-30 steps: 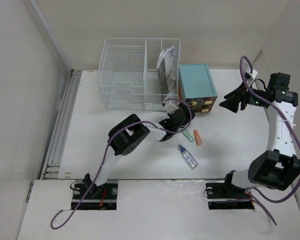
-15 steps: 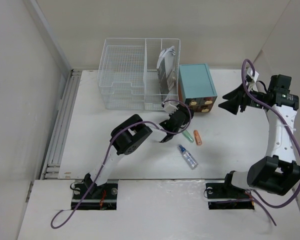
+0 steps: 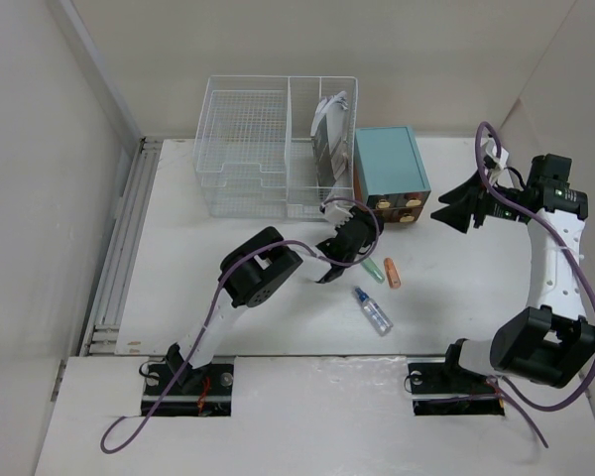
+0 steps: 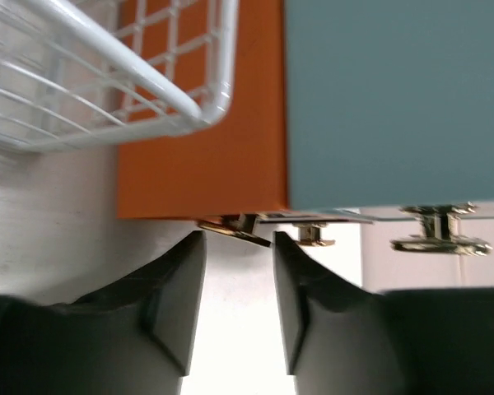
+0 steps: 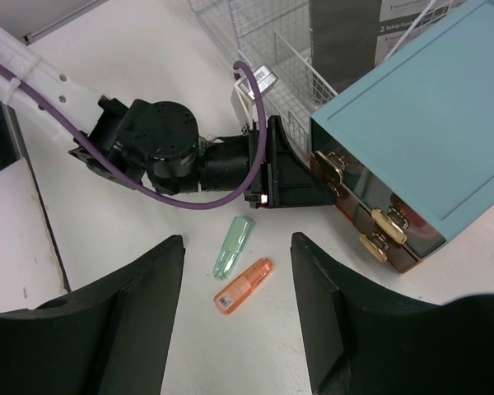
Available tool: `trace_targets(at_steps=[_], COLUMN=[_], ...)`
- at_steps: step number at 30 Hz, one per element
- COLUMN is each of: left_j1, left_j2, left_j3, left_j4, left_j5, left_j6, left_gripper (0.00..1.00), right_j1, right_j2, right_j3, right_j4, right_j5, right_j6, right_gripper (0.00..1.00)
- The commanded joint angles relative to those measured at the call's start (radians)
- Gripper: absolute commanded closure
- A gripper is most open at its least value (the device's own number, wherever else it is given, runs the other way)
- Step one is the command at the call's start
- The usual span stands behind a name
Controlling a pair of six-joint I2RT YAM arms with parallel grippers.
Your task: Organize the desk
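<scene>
The white desk [image 3: 178, 297] carries a teal drawer box [image 3: 389, 169] with an orange left side. My left gripper [image 3: 363, 220] reaches the box's front at its left end. In the left wrist view its jaws [image 4: 237, 239] stand narrow, and a brass drawer handle [image 4: 230, 225] spans the gap at their tips. High over the right side of the desk, my right gripper [image 3: 446, 210] hangs open and holds nothing. Far below its jaws [image 5: 237, 240] lie a green tube [image 5: 233, 245] and an orange tube [image 5: 244, 284].
A white wire basket [image 3: 248, 149] holding dark booklets [image 3: 327, 139] stands at the back, touching the box's left side. A small clear spray bottle [image 3: 373, 310] lies near the two tubes. A metal rail [image 3: 119, 248] runs along the left edge; pale walls surround the desk.
The left jaws have narrowed at the drawer handle. The right gripper has drifted slightly down and toward the box.
</scene>
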Motion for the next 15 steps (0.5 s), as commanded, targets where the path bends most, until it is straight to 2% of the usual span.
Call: trace_targets(at_steps=[1,3,5,9,15], left_j1=[0.013,0.013,0.013,0.013,0.013], left_j2=[0.004,0.004,0.004,0.004,0.024], left_j3=[0.006,0.041,0.064,0.085,0.105], left_j4=[-0.019,-0.062,-0.119,-0.137,-0.138], left_j5=[-0.059,-0.059,-0.059,-0.082,-0.109], left_j6=[0.003,0.003,0.003,-0.007,-0.007], left_gripper=[0.61,0.59,0.54,0.53,0.65], right_j1=[-0.004,-0.004,-0.004,-0.004,-0.004], right_j2=[-0.019,-0.019,-0.019,-0.019,-0.019], right_j3=[-0.002,-0.002,-0.002,-0.002,-0.002], right_j4=[-0.019,-0.019,-0.028,-0.028,-0.048], right_j5=[-0.053,-0.053,-0.053,-0.053,-0.053], right_j6=[-0.037,-0.037,-0.037,-0.056,-0.075], right_gripper=[0.4,0.4,0.4,0.4,0.4])
